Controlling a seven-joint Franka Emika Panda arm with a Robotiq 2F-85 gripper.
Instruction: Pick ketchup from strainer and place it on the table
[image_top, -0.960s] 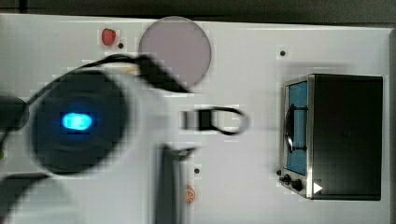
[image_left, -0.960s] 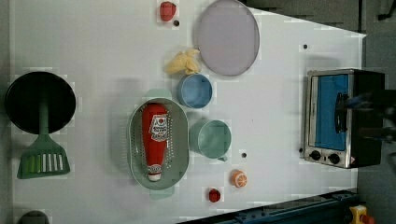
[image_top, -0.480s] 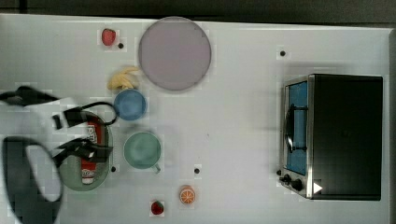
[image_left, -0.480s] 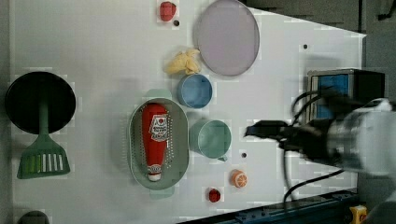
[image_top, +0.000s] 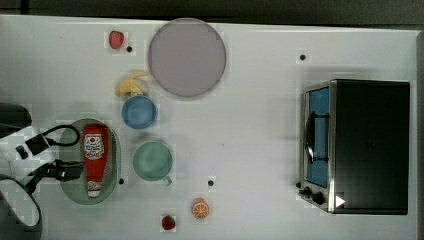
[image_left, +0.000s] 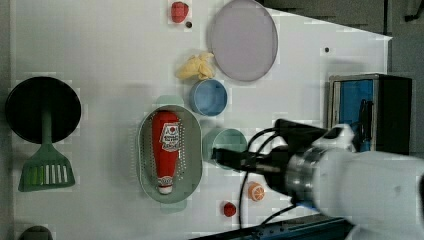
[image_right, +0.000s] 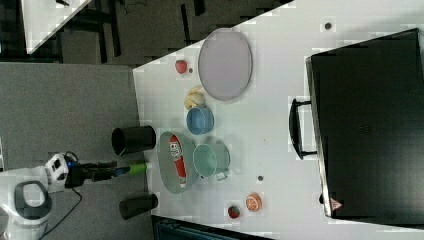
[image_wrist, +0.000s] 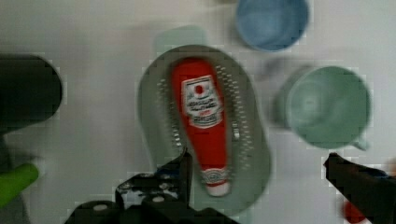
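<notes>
Item on my screen: ketchup, a slim red squeeze bottle with white cap and label, lying flat along the length of the pale green strainer, cap toward the top view's bottom edge. Strainer sits on the white surface, just beside the green mug and near the blue cup. End effector: in the wrist view its two dark fingers stand wide apart with nothing between them, one finger over the strainer close to the bottle's cap end, the other out past the mug. Handling, as I judge it: light, soft-walled plastic, smooth and likely a little slippery, round enough to roll; I would close across the broad labelled body, not the tapering neck, and squeeze gently. View notes: the left view shows a green spatula and a black round pan beside the strainer, both mostly outside the top view; the right view shows the arm coming in from off the surface's edge; the top view shows the toaster oven well apart from the work
</notes>
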